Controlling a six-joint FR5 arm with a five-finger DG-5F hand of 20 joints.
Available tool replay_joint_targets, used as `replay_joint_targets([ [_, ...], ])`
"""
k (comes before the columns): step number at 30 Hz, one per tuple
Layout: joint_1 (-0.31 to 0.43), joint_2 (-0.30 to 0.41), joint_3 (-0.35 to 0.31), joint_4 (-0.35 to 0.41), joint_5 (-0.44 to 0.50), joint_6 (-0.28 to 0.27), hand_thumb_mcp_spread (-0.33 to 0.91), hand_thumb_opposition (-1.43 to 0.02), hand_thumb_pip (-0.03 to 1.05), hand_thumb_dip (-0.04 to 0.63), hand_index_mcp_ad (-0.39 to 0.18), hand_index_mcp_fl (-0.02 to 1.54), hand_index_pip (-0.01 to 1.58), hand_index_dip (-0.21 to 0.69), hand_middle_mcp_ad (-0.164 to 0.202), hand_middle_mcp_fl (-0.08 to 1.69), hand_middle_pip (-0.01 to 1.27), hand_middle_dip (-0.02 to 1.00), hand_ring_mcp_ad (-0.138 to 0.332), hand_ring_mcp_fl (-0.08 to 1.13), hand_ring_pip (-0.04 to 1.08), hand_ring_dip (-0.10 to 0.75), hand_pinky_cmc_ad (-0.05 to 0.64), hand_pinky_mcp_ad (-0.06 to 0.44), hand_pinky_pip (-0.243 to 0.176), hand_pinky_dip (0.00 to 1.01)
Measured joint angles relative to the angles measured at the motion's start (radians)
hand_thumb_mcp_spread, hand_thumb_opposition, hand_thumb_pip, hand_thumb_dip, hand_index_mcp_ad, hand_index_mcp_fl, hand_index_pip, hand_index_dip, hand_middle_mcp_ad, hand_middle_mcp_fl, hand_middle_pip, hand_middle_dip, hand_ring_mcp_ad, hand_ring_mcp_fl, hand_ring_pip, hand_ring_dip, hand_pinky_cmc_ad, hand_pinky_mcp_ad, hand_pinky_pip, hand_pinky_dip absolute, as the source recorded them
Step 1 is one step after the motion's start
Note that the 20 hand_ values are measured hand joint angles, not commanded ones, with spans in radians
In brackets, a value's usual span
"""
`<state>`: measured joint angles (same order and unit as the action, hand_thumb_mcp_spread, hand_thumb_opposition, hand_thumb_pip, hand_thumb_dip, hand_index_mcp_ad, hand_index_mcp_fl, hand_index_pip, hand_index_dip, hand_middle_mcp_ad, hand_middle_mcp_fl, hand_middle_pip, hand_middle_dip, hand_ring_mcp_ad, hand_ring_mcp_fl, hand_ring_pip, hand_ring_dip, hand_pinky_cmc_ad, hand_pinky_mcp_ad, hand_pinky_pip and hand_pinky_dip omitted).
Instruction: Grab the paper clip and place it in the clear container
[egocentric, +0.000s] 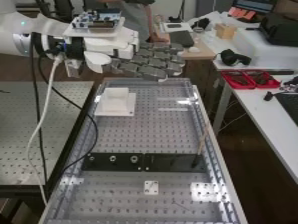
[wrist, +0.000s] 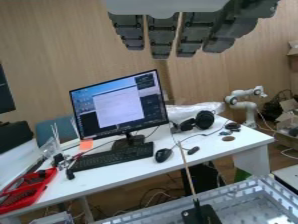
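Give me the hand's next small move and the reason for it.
I'd probably ease the hand back over the perforated board and start lowering it, fingers open. It hangs by the board's far end, fingers straight and empty, beyond the white block and black strip, so any grasp on the board seems to need that approach first.

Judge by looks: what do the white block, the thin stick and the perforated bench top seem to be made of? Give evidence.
The white block looks matte, probably plastic: plain white, straight edges. The thin stick looks dull, likely wood: light brown. The perforated bench top looks shiny, perhaps metal: grey, bright glare and regular holes.
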<state>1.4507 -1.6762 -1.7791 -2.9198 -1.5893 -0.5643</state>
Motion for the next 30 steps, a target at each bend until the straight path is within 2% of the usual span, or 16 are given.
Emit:
replay_joint_targets([
  [2, -0.008, -0.008, -0.001, 0.005, -0.005, 0.006, 0.00, 0.01, 0.01, 0.002, 0.005, -0.01, 0.00, 0.014, 0.049, 0.01, 0.02, 0.03, 0.049, 0.01, 0.01, 0.014, 0.047, 0.056, -0.010, 0.01],
  [4, -0.019, -0.017, -0.002, 0.012, -0.011, 0.010, 0.00, 0.01, 0.01, 0.002, 0.010, 0.00, 0.00, 0.014, 0.042, 0.01, 0.02, 0.03, 0.052, 0.01, 0.01, 0.017, 0.030, 0.037, -0.010, 0.01],
  [5, -0.021, -0.019, -0.002, 0.013, -0.012, 0.011, 0.00, 0.00, 0.04, 0.000, 0.010, -0.01, 0.00, 0.014, 0.042, 0.01, 0.02, 0.03, 0.052, 0.01, 0.01, 0.017, 0.030, 0.038, -0.010, 0.02],
  [8, -0.035, -0.028, -0.004, 0.020, -0.017, 0.019, 0.18, -0.21, 0.37, 0.063, 0.005, -0.01, 0.01, 0.014, 0.042, 0.01, 0.06, 0.05, 0.052, 0.00, 0.04, 0.024, 0.049, 0.068, -0.012, 0.14],
  [9, -0.040, -0.031, -0.005, 0.023, -0.020, 0.025, 0.22, -0.31, 0.42, 0.075, -0.007, -0.01, 0.02, 0.014, 0.044, 0.00, 0.07, 0.06, 0.052, 0.01, 0.04, 0.028, 0.084, 0.098, -0.010, 0.19],
  [12, -0.047, -0.033, -0.008, 0.030, -0.026, 0.027, 0.25, -0.47, 0.42, 0.084, -0.026, -0.01, 0.04, 0.014, 0.044, 0.01, 0.09, 0.11, 0.061, 0.00, 0.08, 0.059, 0.148, 0.166, -0.028, 0.29],
  [16, -0.049, -0.033, -0.010, 0.034, -0.030, 0.027, 0.26, -0.61, 0.45, 0.084, -0.037, -0.01, 0.06, 0.016, 0.040, 0.00, 0.10, 0.14, 0.091, 0.01, 0.10, 0.073, 0.232, 0.229, -0.044, 0.38],
  [18, -0.049, -0.033, -0.010, 0.034, -0.031, 0.023, 0.25, -0.63, 0.46, 0.087, -0.037, 0.02, 0.06, 0.016, 0.040, 0.01, 0.10, 0.15, 0.098, 0.01, 0.10, 0.086, 0.244, 0.239, -0.061, 0.42],
  [21, -0.049, -0.035, -0.011, 0.035, -0.029, 0.024, 0.26, -0.67, 0.46, 0.087, -0.037, 0.02, 0.07, 0.016, 0.044, 0.00, 0.11, 0.16, 0.115, 0.01, 0.10, 0.087, 0.283, 0.265, -0.061, 0.45],
  [24, -0.048, -0.035, -0.013, 0.037, -0.028, 0.025, 0.25, -0.68, 0.47, 0.084, -0.037, 0.02, 0.07, 0.016, 0.044, 0.00, 0.12, 0.16, 0.133, 0.01, 0.12, 0.087, 0.298, 0.262, -0.075, 0.46],
  [30, -0.044, -0.031, -0.015, 0.043, -0.016, 0.024, 0.25, -0.69, 0.47, 0.084, -0.037, 0.02, 0.07, 0.016, 0.044, 0.00, 0.12, 0.17, 0.131, 0.01, 0.12, 0.098, 0.312, 0.279, -0.075, 0.47],
])
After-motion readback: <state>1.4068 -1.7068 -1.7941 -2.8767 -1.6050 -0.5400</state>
